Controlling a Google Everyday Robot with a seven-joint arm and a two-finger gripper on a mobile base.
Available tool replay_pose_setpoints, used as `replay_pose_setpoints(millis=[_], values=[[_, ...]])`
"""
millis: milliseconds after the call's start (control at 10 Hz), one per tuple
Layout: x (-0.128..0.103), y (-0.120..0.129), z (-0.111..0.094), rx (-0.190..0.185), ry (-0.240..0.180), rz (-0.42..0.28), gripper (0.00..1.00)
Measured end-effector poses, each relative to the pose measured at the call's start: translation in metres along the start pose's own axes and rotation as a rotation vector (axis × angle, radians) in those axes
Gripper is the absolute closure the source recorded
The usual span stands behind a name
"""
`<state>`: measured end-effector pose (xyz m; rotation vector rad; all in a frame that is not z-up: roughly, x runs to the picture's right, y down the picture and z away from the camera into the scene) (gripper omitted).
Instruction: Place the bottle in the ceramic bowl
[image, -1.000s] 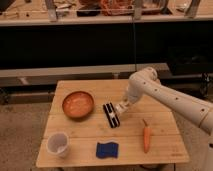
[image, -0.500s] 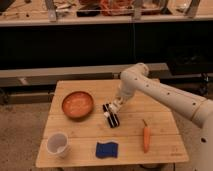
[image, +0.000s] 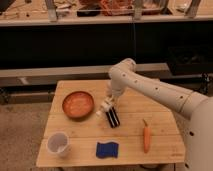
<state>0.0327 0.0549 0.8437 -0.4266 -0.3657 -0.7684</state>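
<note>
One arm reaching over a wooden table (image: 80, 131), gripper (image: 106, 104) low near the middle, apparently closed around the bottle (image: 104, 107), held tilted just right of the bowl (image: 78, 104). Touching or just beside the bottle, a black bar (image: 113, 117). Nearer the front edge: cup (image: 58, 144), blue sponge (image: 107, 149), carrot (image: 146, 136).

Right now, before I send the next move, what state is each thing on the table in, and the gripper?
Gripper: low over the table, just right of the ceramic bowl, at the bottle.
Bottle: at the gripper, outside the bowl.
Ceramic bowl: upright, nothing in it.
Black striped bar: flat on the table beside the bottle.
White cup: upright, front left.
Blue sponge: flat, front centre.
Carrot: lying flat, right side.
</note>
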Motion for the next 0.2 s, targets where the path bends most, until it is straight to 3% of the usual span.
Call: replay_pose_setpoints(millis=[200], values=[[-0.0118,-0.0199,0.0022,0.000,0.005,-0.030,0.99]])
